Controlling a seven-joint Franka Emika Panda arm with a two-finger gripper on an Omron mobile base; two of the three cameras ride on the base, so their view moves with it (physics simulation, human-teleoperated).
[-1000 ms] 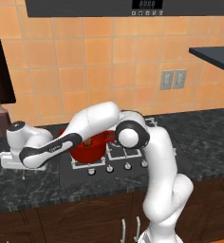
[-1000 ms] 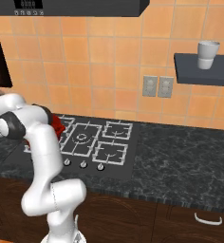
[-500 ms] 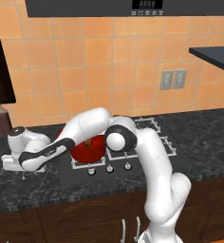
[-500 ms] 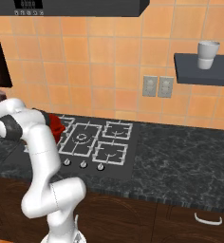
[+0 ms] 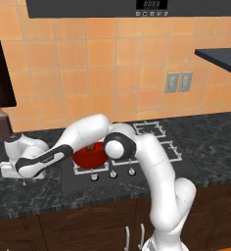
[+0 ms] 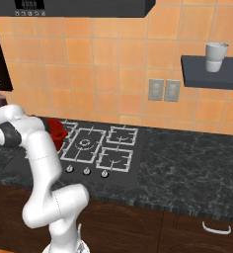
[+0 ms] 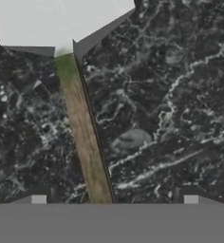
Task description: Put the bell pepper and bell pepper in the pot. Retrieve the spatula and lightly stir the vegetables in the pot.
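The spatula lies flat on the dark counter: its pale blade (image 7: pixel 57 23) is at the top of the hand view and its thin handle (image 7: pixel 83 128) runs down toward the hand. My gripper (image 7: pixel 114 199) is open, low over the handle's near end, with one fingertip (image 7: pixel 38 199) on each side and clear gaps to the stick. From the left base view the hand (image 5: pixel 13 171) hangs just above the counter, left of the stove. The red pot (image 5: pixel 90 154) (image 6: pixel 57 131) sits on the front left burner behind my forearm. I cannot make out the bell peppers.
A dark brown bottle (image 5: pixel 2 125) stands at the back left by the wall. The black hob (image 6: pixel 96 150) with its knobs lies right of the pot. A shelf with a white cup (image 6: pixel 216 55) hangs at the upper right.
The hand has dropped lower toward the counter left of the stove, and the elbow has swung left in front of the pot. The pot has not moved.
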